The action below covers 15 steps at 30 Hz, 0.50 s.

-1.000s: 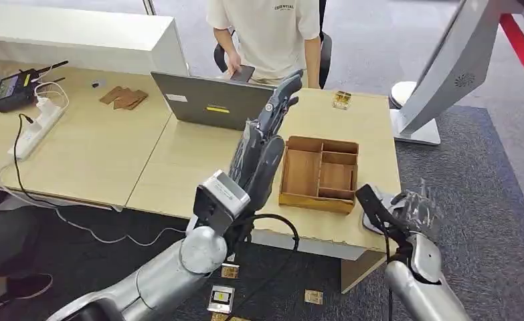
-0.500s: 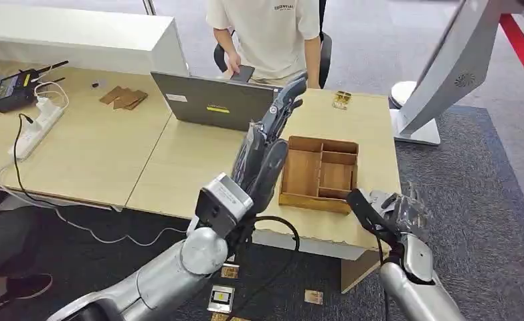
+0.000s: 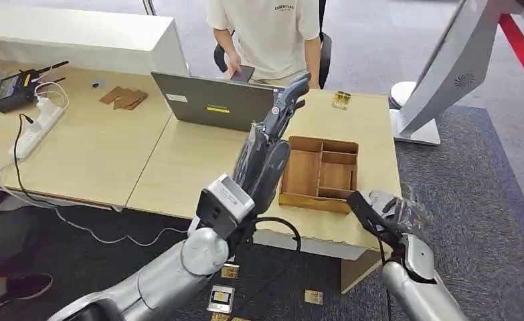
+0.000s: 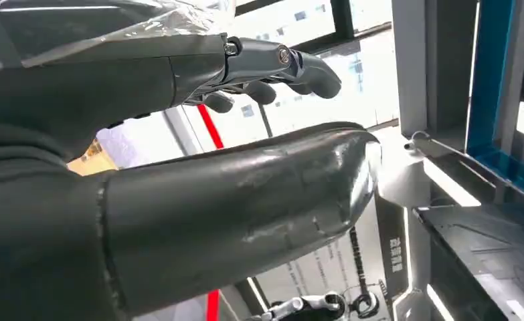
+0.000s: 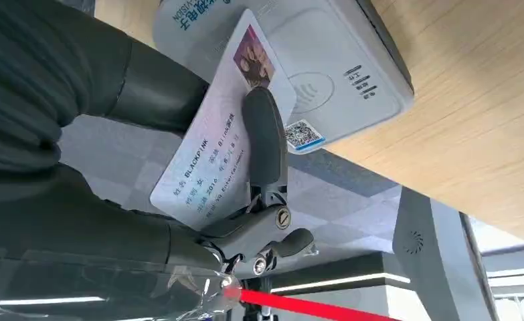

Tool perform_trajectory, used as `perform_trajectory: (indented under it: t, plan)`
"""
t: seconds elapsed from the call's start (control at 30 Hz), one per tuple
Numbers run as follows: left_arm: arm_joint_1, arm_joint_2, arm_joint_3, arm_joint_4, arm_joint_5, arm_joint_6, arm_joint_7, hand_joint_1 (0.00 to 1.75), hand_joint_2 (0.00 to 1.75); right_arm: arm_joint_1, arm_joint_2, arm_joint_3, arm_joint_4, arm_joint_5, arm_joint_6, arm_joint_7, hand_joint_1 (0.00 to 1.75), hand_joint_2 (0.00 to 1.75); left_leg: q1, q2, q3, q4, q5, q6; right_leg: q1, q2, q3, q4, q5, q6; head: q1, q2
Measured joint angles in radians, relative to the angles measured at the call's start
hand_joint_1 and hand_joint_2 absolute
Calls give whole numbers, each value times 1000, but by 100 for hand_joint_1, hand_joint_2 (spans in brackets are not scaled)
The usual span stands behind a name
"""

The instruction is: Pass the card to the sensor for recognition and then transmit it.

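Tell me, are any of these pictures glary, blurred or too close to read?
Left wrist view: bright windows wash out behind the dark left hand, which looms close. Right wrist view: sharp, the card print readable over the sensor. Head view: evenly lit, clear.

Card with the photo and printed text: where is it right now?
The white photo card is pinched in the right hand, one end over the white card reader at the wooden table's edge, in the right wrist view.
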Motion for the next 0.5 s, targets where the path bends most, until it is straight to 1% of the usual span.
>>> perform_trajectory:
  t: [0.5]
  plan:
    - [0,0,-6,0,3,-2,0,0,0,-10,0,0,23,0,6,0,175,175,0,0,0,0,0,0,0,0,0,0,0,0,0,0]
